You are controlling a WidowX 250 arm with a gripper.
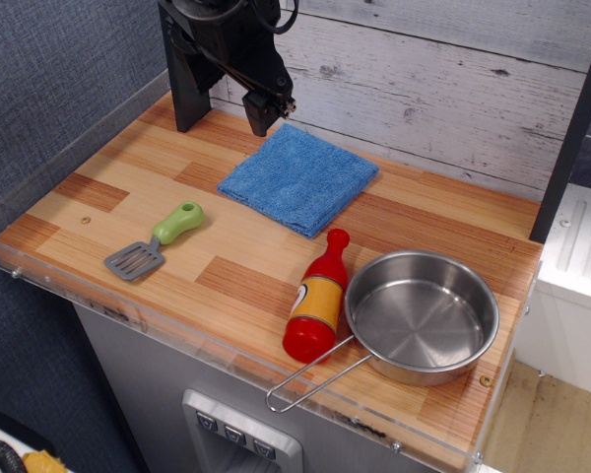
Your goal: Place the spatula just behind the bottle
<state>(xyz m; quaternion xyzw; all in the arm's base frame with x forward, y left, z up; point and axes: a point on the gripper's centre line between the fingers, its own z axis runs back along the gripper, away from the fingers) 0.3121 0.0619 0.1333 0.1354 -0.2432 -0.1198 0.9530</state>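
Wooden counter [246,256], spatula [154,241], bottle [317,301], plank wall [453,89]

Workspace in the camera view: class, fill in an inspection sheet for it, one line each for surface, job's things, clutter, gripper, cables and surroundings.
Surface: wooden plank counter with a clear plastic edge guard.
Job's things: spatula lies flat at the left, green handle pointing back-right, untouched; bottle lies on its side, cap pointing to the back, beside the pan.
Clutter: blue cloth folded flat towards the back; steel pan at the right, its wire handle reaching to the front edge.
Gripper: gripper hangs over the back of the counter, holding nothing; open.
Cables: dark cables looped on the arm at the top.
Surroundings: whitewashed plank wall behind, grey-blue wall at the left.
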